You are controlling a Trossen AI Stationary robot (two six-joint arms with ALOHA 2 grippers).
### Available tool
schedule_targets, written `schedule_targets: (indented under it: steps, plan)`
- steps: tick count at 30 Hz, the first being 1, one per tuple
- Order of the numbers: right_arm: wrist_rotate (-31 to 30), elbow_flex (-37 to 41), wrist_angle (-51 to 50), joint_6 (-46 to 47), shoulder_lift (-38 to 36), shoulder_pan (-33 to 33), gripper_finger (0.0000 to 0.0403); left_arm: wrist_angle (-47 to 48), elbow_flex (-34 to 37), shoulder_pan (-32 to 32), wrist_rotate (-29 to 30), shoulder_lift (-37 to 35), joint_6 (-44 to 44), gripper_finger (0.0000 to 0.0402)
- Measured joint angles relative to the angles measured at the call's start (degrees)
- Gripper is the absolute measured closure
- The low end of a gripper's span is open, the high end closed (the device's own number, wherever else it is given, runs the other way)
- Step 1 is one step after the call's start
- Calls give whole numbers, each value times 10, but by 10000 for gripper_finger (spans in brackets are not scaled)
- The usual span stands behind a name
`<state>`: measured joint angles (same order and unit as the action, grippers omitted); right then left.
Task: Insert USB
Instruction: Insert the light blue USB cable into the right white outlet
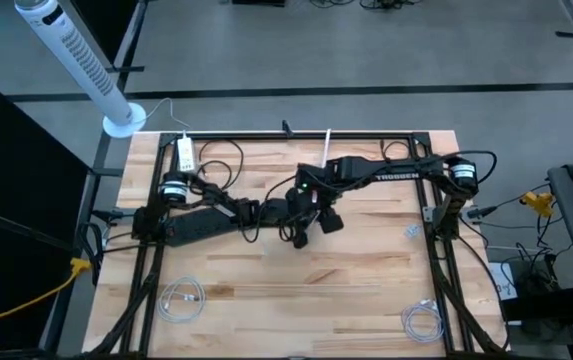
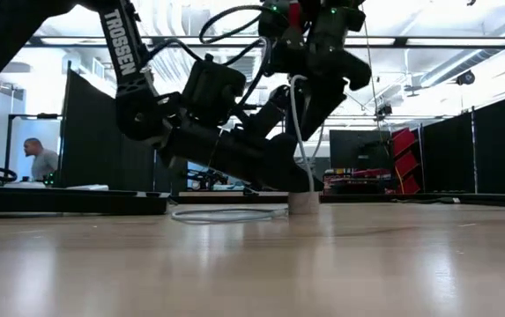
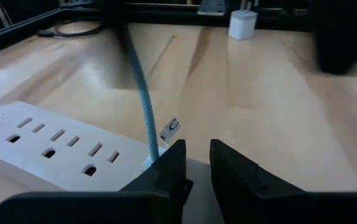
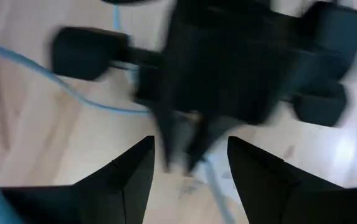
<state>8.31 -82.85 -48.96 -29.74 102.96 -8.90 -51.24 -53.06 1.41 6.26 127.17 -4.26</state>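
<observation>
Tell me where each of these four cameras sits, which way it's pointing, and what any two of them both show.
High view: overhead, looking straight down on the wooden table; both arms meet mid-table.
Low view: at tabletop height, looking level into the room; both arms come down over a small white block.
Left wrist view: behind the left gripper, facing the white power strip and blue cable.
Right wrist view: behind the right gripper, open, facing the other arm's gripper.
Shared: both wrist views show the blue cable.
</observation>
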Motion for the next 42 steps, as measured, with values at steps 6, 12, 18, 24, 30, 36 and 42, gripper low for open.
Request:
schedule_targets:
  steps: [6,12,18,24,30,36,42]
  plan:
    - [-36,0,-39,-17,-1,-11,217,-5,6,-18,17,0,-12,338]
    - [-38,0,-131,-28,-2,-14,217,-45,30,-18,18,0,-34,338]
    - [-77,0,-154,-48,-2,-40,217,-70,45,-26,29,0,-50,338]
    - [-94,12,-184,16,-3,-100,217,-43,48,-45,33,-14,-67,338]
    - [-114,80,-137,55,-5,-162,221,-11,55,-55,45,-35,-66,338]
    - [-193,131,-118,166,-6,-240,247,64,96,-64,65,-99,-64,338]
    - [-190,168,-114,171,-6,-330,270,146,155,-65,65,-214,-22,338]
